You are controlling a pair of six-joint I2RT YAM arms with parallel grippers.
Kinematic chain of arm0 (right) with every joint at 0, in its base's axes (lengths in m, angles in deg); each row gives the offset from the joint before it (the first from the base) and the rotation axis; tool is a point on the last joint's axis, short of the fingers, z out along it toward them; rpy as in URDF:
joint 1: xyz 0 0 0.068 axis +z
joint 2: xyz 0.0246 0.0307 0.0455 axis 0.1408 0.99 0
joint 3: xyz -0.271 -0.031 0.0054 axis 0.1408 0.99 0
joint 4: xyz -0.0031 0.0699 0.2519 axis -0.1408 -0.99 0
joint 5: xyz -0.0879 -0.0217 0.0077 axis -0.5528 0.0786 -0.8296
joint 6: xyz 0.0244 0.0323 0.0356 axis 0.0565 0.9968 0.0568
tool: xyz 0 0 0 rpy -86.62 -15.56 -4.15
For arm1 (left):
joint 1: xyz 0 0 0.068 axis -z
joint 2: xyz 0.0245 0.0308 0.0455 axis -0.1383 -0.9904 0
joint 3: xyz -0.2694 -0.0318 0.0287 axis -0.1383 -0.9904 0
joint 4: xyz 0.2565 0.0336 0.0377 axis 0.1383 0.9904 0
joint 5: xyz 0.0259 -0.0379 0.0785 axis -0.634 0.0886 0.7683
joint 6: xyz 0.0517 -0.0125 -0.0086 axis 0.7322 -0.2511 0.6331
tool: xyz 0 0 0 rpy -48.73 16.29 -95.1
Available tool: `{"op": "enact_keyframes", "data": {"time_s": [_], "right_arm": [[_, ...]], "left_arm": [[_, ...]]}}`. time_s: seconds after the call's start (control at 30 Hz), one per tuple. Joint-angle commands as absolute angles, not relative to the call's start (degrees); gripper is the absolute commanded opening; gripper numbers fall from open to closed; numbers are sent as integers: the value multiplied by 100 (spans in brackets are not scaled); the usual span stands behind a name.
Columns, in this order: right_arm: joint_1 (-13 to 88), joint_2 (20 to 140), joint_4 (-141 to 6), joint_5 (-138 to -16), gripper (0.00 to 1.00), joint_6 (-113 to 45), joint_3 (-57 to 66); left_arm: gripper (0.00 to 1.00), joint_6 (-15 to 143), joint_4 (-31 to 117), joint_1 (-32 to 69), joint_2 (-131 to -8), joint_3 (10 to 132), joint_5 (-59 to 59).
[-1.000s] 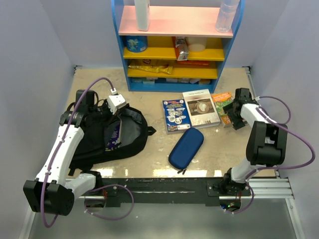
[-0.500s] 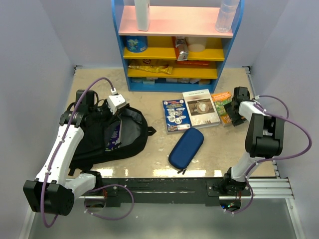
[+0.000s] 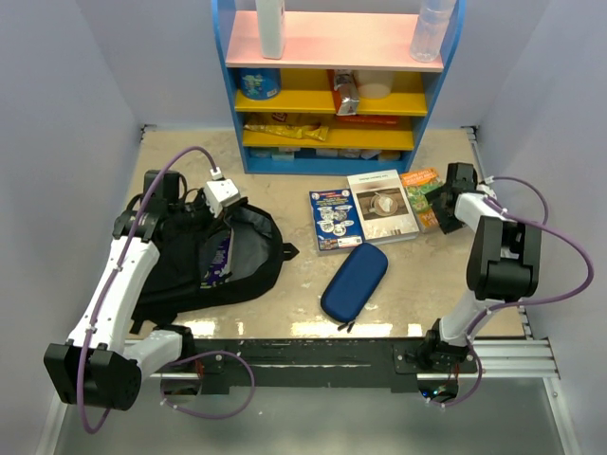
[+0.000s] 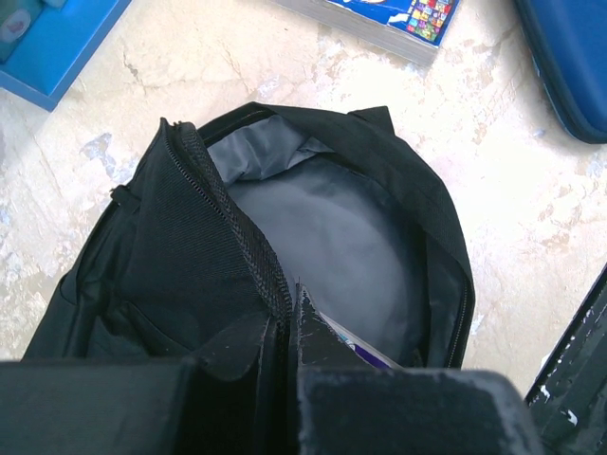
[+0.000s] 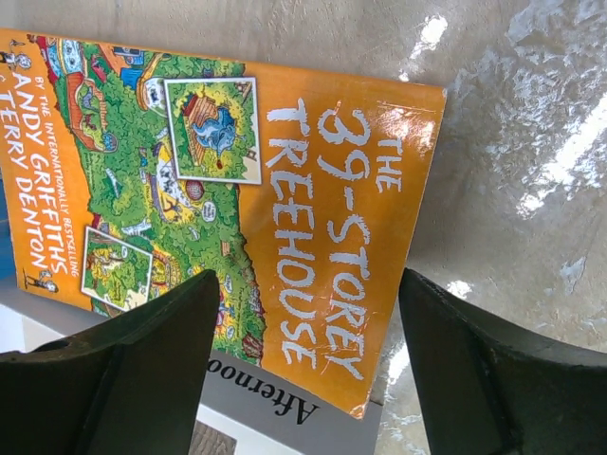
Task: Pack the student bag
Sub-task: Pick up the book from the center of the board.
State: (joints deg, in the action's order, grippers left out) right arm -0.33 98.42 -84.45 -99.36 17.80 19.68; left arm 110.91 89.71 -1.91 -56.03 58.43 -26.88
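Left side: the left fingers (image 4: 237,355) are pressed together on the zipper edge of the student bag (image 4: 313,246). My read is that this pinch lifts the flap so the mouth stands open for loading. The bag lies on the left of the desk (image 3: 417,284), opening towards the books. Its grey lining shows, and something purple-edged (image 4: 356,349) sits low inside; I cannot tell what it is.

Right side: the right fingers (image 5: 123,360) are spread, one on each side of the near end of the orange book (image 5: 285,190), with no contact that I can see. That book's long side overlaps the grey book (image 3: 382,206), which lifts one edge off the desk, likely why I'm approaching from this end. The blue pencil case (image 3: 354,282) lies in front of the books, clear of both arms.
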Motion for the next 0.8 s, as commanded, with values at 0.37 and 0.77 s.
{"op": "enact_keyframes", "data": {"time_s": [0.37,0.77], "right_arm": [[-43,8899,-7462,-9603,76,1722,2233],[-43,9296,-7471,-9119,27,2127,2524]], "left_arm": [[0,11179,8831,-162,-5529,6021,-3037],[0,11311,8910,-136,-5477,5994,-2914]]}}
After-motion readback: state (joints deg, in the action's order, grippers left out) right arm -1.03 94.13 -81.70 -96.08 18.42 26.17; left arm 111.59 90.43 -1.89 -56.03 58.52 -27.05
